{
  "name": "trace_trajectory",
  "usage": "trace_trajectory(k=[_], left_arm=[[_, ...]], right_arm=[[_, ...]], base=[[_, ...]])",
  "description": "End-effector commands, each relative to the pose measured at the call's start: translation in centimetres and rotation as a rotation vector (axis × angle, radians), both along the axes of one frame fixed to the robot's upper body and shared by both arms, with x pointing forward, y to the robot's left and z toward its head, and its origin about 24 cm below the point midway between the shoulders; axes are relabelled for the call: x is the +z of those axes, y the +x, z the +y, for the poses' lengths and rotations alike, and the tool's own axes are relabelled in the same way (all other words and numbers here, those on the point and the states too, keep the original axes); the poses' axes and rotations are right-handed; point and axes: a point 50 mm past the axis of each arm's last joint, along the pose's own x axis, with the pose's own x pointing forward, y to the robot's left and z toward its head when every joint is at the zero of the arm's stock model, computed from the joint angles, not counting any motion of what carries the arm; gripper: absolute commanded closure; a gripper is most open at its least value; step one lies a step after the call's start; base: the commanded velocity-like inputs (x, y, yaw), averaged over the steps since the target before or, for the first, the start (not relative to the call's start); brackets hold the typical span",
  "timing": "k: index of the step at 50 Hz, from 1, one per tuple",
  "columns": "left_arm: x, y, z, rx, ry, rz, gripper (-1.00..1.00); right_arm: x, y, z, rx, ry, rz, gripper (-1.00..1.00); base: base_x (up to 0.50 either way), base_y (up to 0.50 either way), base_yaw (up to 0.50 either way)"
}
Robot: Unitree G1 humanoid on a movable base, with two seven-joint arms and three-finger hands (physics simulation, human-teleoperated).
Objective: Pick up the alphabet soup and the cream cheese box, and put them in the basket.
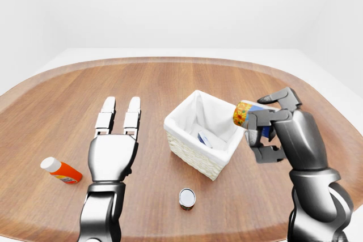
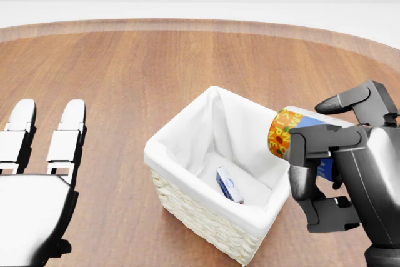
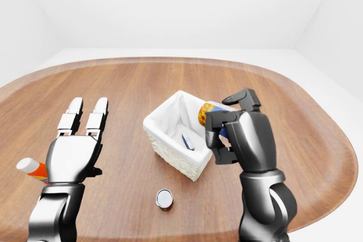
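While the alphabet soup (image 2: 289, 133) is pinched on its side between the dark fingers (image 2: 299, 154) of the right hand (image 2: 340, 161), its orange end is pointed toward 9 o'clock in the head view, over the 3 o'clock rim of the basket (image 2: 206, 217). Whether can and rim are touching cannot be told. Inside the basket, on the white liner, the cream cheese box (image 2: 229, 185) is seen lying tilted near the bottom.

At 8 o'clock in the head view, the left hand (image 1: 113, 151) is held flat above the table (image 2: 156, 67) with its fingers spread straight toward 12 o'clock, and nothing is gripped by it; it is kept well apart from the basket.

In the left-eye view, a small round tin (image 1: 187, 198) is seen on the table at 6 o'clock from the basket, and an orange bottle with a white cap (image 1: 61, 170) is seen lying at 9 o'clock from the left hand.
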Motion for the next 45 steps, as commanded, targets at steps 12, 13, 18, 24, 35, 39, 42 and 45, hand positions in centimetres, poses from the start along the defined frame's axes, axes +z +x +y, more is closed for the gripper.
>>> trace_trajectory(k=[12, 13, 18, 24, 35, 39, 42, 45], left_arm=[[0.0, 0.1, 0.1, 0.0, -0.001, -0.002, -1.0], [0.0, 0.1, 0.1, 0.0, -0.002, -0.003, -1.0], [0.0, 0.1, 0.1, -0.001, -0.002, -0.005, -1.0], [0.1, 0.0, 0.1, -0.001, 0.0, -0.007, -1.0], [0.2, -0.2, 0.0, -0.004, 0.001, -0.011, -1.0], [0.3, -0.2, 0.0, -0.004, -0.001, -0.012, -1.0], [0.2, -0.2, 0.1, -0.004, -0.001, -0.012, -1.0], [0.2, -0.1, 0.1, -0.004, 0.0, -0.013, -1.0]], right_arm=[[2.6, 3.2, 4.1, 0.02, -0.361, 0.076, 1.0], [2.7, 3.5, 4.1, 0.01, -0.368, 0.079, 1.0], [3.7, 4.9, 4.1, -0.065, -0.424, 0.06, 1.0], [4.2, 6.2, 4.8, -0.109, -0.468, 0.064, 1.0], [5.4, 7.7, 5.9, -0.152, -0.514, 0.055, 1.0], [5.5, 7.8, 6.6, -0.151, -0.522, 0.052, 1.0], [5.4, 7.7, 7.1, -0.152, -0.533, 0.05, 1.0], [4.9, 7.8, 7.4, -0.152, -0.539, 0.07, 1.0]], base=[[0.0, 0.0, 0.0], [0.0, 0.0, 0.0], [0.0, 0.0, 0.0], [0.0, 0.0, 0.0], [0.0, 0.0, 0.0], [0.0, 0.0, 0.0], [0.0, 0.0, 0.0], [0.0, 0.0, 0.0]])
